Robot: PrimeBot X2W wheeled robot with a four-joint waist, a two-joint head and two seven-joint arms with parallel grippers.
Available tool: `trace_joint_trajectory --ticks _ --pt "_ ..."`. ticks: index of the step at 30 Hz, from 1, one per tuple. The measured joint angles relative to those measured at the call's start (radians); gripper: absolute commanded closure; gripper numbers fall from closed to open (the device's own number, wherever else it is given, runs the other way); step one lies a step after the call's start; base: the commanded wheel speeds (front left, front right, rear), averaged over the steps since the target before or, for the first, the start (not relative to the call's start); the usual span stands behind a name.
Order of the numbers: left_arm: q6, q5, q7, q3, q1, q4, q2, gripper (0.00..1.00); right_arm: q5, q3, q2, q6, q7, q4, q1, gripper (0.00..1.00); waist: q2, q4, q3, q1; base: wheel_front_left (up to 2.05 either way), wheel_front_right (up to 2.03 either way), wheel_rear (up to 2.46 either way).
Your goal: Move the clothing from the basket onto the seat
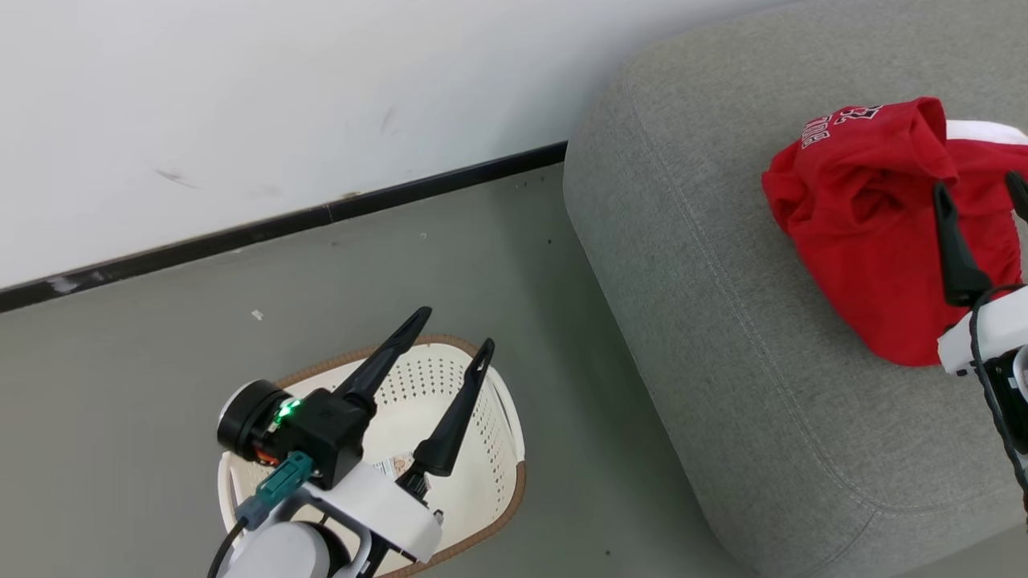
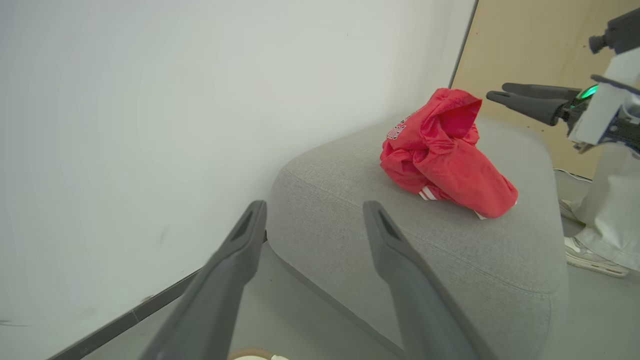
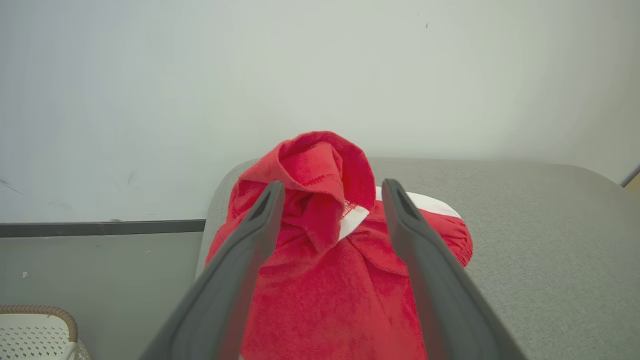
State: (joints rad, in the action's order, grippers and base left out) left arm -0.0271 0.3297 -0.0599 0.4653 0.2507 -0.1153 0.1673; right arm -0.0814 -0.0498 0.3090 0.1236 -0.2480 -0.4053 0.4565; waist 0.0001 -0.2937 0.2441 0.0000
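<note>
Wall (image 1: 241, 96): white, lightly scuffed, running along the far side of the scene.
Skirting (image 1: 281, 221): a dark strip running where the wall is meeting the floor.
Floor (image 1: 161, 361): grey, carrying a few pale specks.
Left gripper (image 1: 455, 327): hovering over the basket with its fingers pointing up the head view; jaws standing wide and holding nothing. In its own wrist view the fingers are pointing toward the seat's near corner.
Basket (image 1: 502, 425): cream, perforated, brown-rimmed, sitting on the floor to the left of the seat and apart from it. A sticker (image 1: 393, 464) is showing inside, partly hidden by the gripper.
Seat (image 1: 723, 321): grey woven upholstery with rounded edges and a stitched seam, taking up the right of the head view and bearing the clothing.
Clothing (image 1: 867, 241): a red bundle lying crumpled on top of the seat, toward its right side, with lettering showing at its upper edge, a white panel peeking out and one fold standing up at the top.
Right gripper (image 1: 978, 185): hanging over the clothing; jaws standing wide and gripping nothing. In its wrist view the two fingers are framing the raised fold; the left wrist view is showing its fingertips just beside that fold and apart from it.
Person: a pale trouser leg (image 2: 610, 210) and a light shoe (image 2: 590, 257) standing on the floor beyond the seat.
</note>
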Motion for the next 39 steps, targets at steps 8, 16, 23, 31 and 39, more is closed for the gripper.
trace_joint_trajectory --ticks 8,16,23,31,39 --pt "0.054 0.028 -0.058 -0.067 -0.058 0.027 -0.011 0.0 0.0 0.035 -0.028 0.0 -0.004 0.109 -0.043 0.0 0.0 -0.001 -0.052 0.0 0.0 0.0 0.0" --pt "0.117 0.04 -0.11 -0.14 -0.123 0.056 -0.011 0.0 0.0 0.069 -0.096 0.0 -0.007 0.168 -0.055 0.0 0.0 0.032 -0.096 0.0 0.0 0.0 0.0" --pt "0.174 0.037 -0.144 -0.203 -0.175 0.083 -0.002 0.0 0.0 0.136 -0.16 0.0 -0.007 0.189 -0.097 0.0 0.0 0.076 -0.128 0.0 0.0 0.0 0.0" --pt "0.228 0.042 -0.163 -0.273 -0.249 0.114 -0.002 0.0 0.002 0.16 -0.217 0.0 -0.007 0.2 -0.167 0.0 0.0 0.13 -0.161 0.0 0.0 0.0 0.0" --pt "0.245 0.058 -0.172 -0.317 -0.288 0.133 -0.002 0.0 0.022 0.138 -0.219 0.0 -0.007 0.209 -0.235 0.0 0.0 0.181 -0.192 0.0 0.0 0.0 0.0"
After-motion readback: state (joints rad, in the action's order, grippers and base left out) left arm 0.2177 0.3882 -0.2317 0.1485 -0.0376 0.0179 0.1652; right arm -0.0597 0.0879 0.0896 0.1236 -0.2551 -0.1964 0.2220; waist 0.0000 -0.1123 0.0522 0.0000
